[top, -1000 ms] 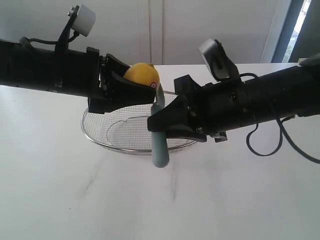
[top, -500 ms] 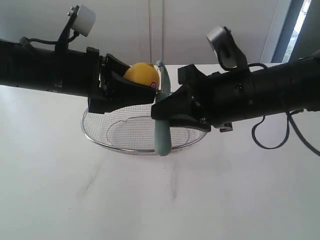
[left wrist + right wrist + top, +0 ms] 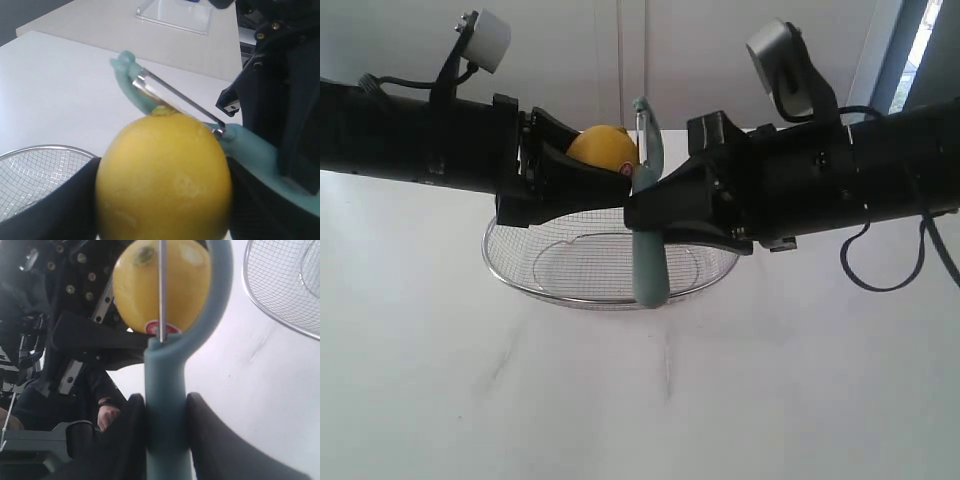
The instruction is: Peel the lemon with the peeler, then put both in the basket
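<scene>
**Blade set at the lemon's end.** My left claw (image 3: 590, 165) is clamped on the lemon (image 3: 603, 147) and holds it off the tabletop (image 3: 440, 400), close to the basket (image 3: 520, 275). My right claw (image 3: 645, 215) is closed on the teal handle of the peeler (image 3: 647, 260). The peeler stands upright, with its blade at the lemon's tip and seemingly touching it.

Risks, as I judge them:
- The lemon is gripped only across its rounded sides, so a stroke along the skin may roll it or squeeze it out, and it may fall outside the basket.
- The slim handle may pivot between my right pads, so the blade skates off uncut.
- Too steep an angle would make the blade dig in and stall.
</scene>
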Robot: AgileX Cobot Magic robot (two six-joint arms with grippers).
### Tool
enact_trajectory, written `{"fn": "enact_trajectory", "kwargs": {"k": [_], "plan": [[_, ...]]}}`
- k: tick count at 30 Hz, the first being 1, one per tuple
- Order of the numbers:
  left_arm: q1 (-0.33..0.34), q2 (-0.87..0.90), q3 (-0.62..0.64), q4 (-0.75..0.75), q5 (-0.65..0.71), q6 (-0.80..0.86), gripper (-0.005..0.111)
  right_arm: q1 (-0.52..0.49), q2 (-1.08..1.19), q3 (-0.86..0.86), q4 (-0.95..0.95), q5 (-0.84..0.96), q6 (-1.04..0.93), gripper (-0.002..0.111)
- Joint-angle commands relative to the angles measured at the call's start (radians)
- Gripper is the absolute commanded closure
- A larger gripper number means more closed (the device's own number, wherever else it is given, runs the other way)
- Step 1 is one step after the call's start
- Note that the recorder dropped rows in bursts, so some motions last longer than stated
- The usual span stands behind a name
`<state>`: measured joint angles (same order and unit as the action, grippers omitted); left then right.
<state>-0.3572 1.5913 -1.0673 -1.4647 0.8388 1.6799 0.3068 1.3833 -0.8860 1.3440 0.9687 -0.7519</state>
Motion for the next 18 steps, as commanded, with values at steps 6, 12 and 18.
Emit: {"fn": "enact_trajectory", "kwargs": {"k": [6,12,18], "plan": [[-0.005,-0.005,-0.004,-0.030,0.022,-0.001,0.107,-0.010,-0.009,0.005,-0.109,-0.033,0.058,0.108],[-0.005,-0.005,-0.004,-0.030,0.022,-0.001,0.107,-0.010,-0.009,0.005,-0.143,-0.049,0.058,0.108],[-0.005,-0.005,-0.004,-0.030,0.022,-0.001,0.107,-0.005,0.025,0.005,-0.130,-0.081,0.077,0.108]]}}
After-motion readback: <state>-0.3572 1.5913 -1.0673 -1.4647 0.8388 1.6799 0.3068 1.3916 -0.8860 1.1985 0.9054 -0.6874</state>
